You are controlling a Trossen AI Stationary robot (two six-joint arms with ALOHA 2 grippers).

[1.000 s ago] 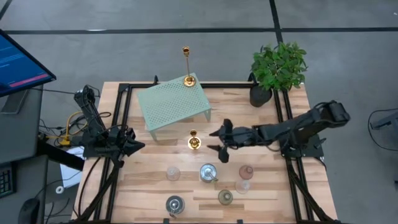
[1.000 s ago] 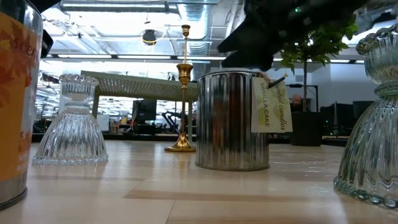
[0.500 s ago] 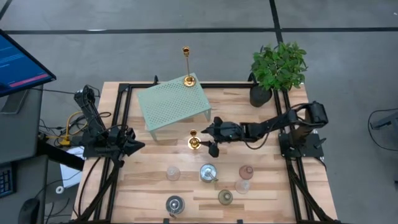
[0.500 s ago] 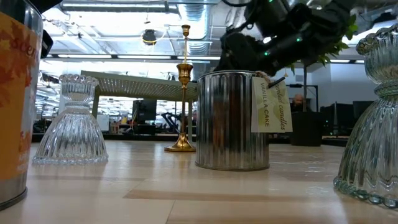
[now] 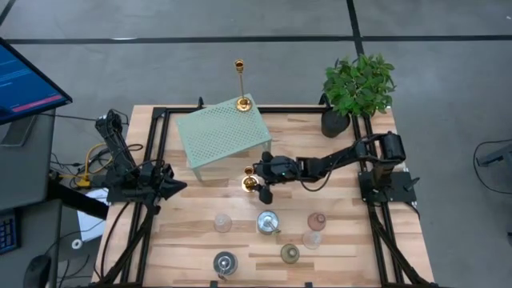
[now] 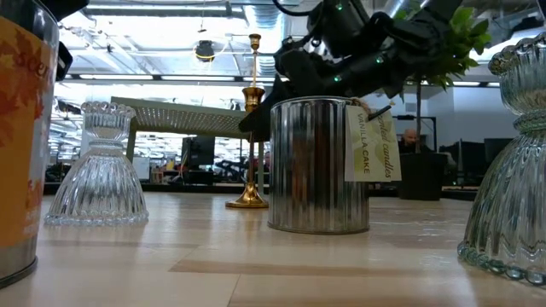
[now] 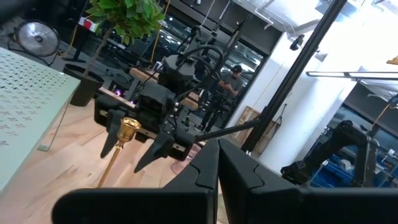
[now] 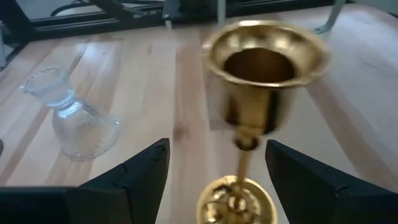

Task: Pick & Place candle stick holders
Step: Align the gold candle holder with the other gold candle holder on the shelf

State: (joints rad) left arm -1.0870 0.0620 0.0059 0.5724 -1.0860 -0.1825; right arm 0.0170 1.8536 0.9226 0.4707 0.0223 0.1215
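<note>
Reaching out across the bench (image 5: 192, 240) toward nine o'clock, my right arm has edged a little further over the last second until its tool (image 5: 258, 182) sits at the short gold candlestick (image 5: 250, 183).

Going by size: the bench carries a mint rack (image 5: 222, 134) at about eleven o'clock of centre, with the tall gold candlestick (image 5: 241, 86) standing on its far corner. A plant (image 5: 357, 86) stands at the one o'clock corner. The other holders are grouped at the six o'clock side: a silver cup (image 5: 268, 222), a clear glass one (image 5: 222, 223), a pink one (image 5: 317, 220) and a few more nearer the edge.

My right tool is spread wide and holds nothing yet. In its wrist view the short candlestick's cup (image 8: 266, 59) stands upright between my two fingers (image 8: 130, 174), one on either side, with clear air between each pad and the stem. So the candlestick's long axis is vertical, and my tool comes at it level from three o'clock, straddling the stem below the cup. I judge the grasp is lined up and only the squeeze is left; the stem is thin and the base small, so an off-centre close could tip it.

My left tool (image 5: 178, 188) is closed, empty, and parked at the nine o'clock edge, well apart from everything. The right arm is plainly the nearer one.
</note>
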